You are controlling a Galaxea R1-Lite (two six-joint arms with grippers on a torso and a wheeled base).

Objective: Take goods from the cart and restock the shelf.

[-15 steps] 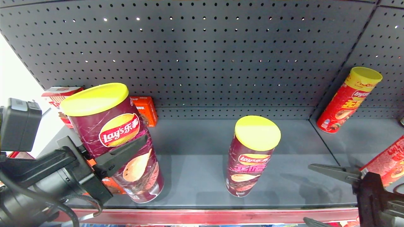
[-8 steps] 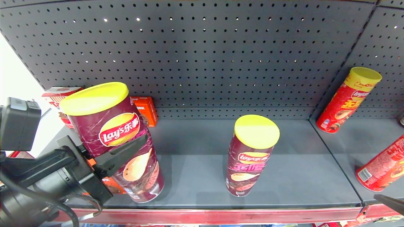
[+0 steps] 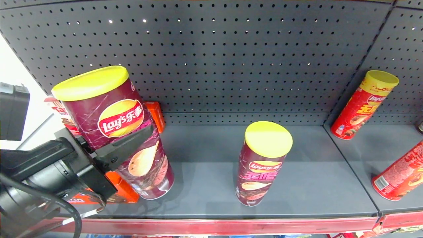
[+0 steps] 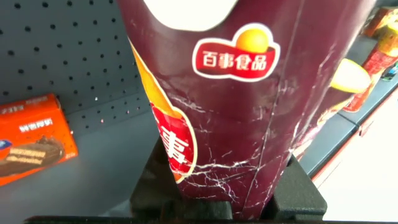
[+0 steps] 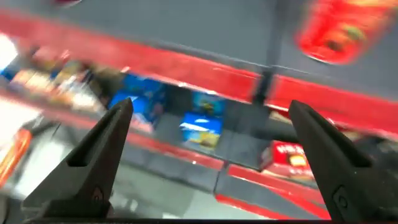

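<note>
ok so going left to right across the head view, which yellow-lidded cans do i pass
held maroon can → standing maroon can at mid-shelf → red can, standing farther back

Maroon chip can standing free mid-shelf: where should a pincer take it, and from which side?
Take the standing maroon can around its body at mid-height, coming in from the shelf's open front edge. It stands upright with bare shelf either side, the pegboard blocks the back, and its yellow lid is wide and flat.
</note>
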